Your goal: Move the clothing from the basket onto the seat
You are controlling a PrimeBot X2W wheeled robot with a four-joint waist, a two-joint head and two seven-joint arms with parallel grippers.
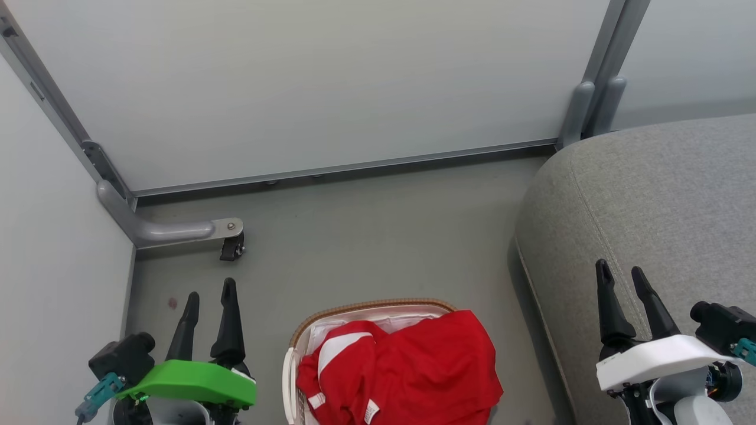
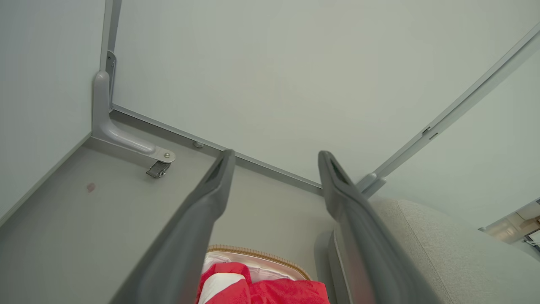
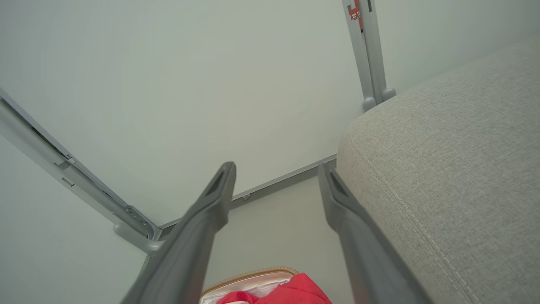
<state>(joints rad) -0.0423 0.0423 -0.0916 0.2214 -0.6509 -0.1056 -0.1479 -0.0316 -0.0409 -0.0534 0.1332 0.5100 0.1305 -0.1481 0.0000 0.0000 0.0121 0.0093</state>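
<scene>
Grey floor: red white-striped clothing heaped in basket

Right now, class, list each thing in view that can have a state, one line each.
basket: upright on the floor, loaded.
clothing: heaped inside, draped over the right rim.
seat: no clothing on the visible part.
left pincer: open, holding nothing.
right pincer: open, holding nothing.
</scene>
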